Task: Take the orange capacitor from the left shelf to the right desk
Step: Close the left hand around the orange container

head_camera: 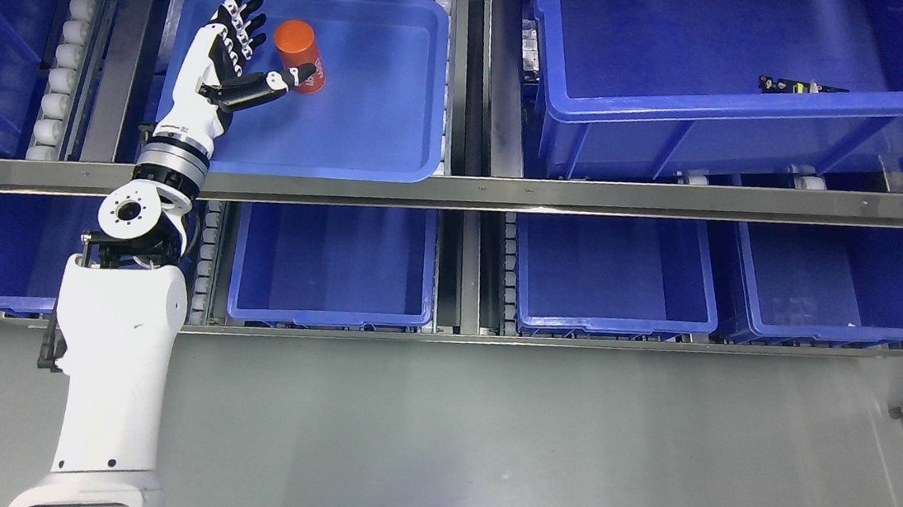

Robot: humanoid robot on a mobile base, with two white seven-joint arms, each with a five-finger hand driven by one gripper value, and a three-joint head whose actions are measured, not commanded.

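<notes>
Left robot hand [232, 58] inside shallow blue tray [396, 140] on shelf, fingers spread. Orange capacitor [300, 55] lies just right of palm; thumb tip touches it, not gripped.

The capacitor [300, 56] lay in a tray [363, 141] on the upper shelf [556, 195], the left hand [230, 58] just left of it. A bin [678, 134] sat to the right, with more bins [333, 275] below.

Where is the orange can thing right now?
In the head view, upper left: the orange capacitor lies in the blue tray on the upper shelf, just right of the left hand, whose thumb reaches its lower end.
</notes>
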